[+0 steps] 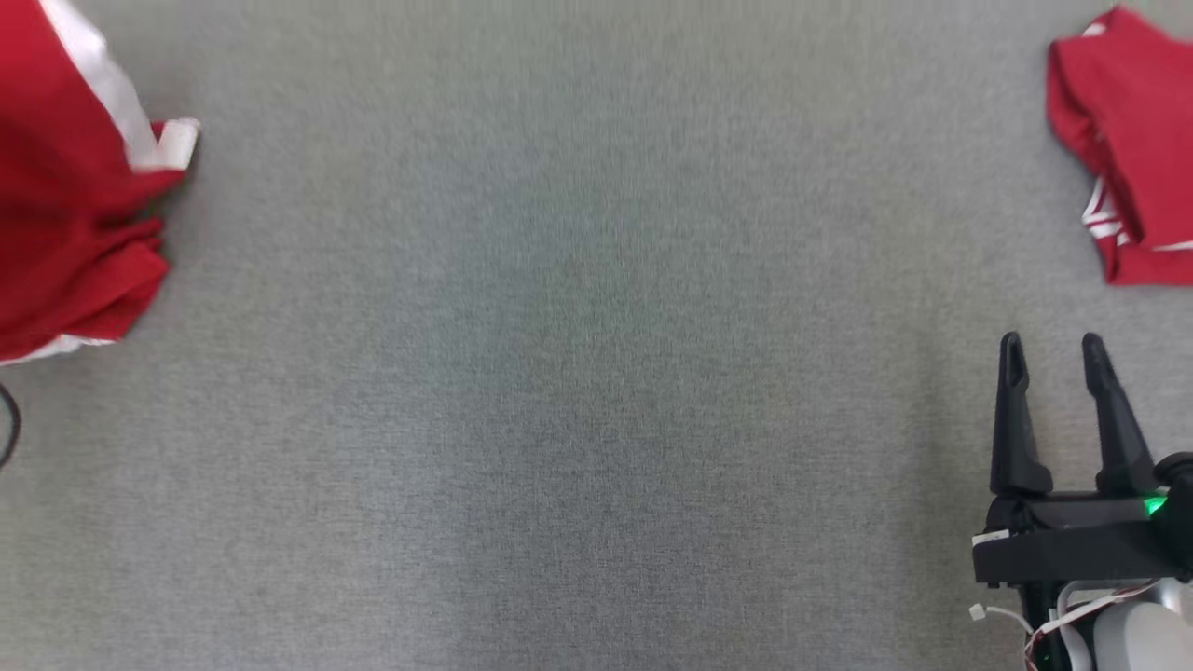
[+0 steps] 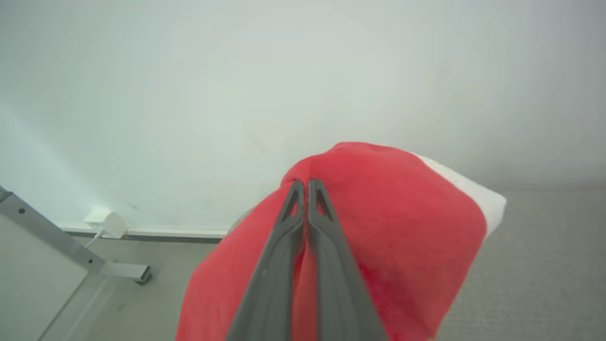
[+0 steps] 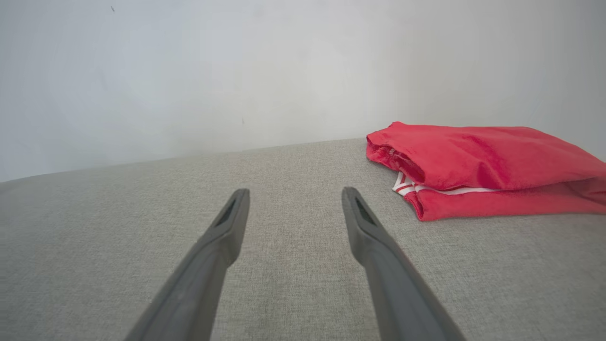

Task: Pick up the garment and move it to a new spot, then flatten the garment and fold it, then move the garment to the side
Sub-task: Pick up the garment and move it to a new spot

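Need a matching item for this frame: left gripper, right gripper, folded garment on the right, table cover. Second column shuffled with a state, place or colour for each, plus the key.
Column one
1. left gripper
2. right gripper
3. folded garment
4. table cover

Column two
A. open, fingers apart over the cover, holding nothing
B. lying at the right, touched by no gripper
C. shut on the bunched garment
D. grey woven cloth

Pairs: 1-C, 2-A, 3-B, 4-D

Left fingers (image 2: 279,255) together, right fingers (image 1: 1016,419) apart.
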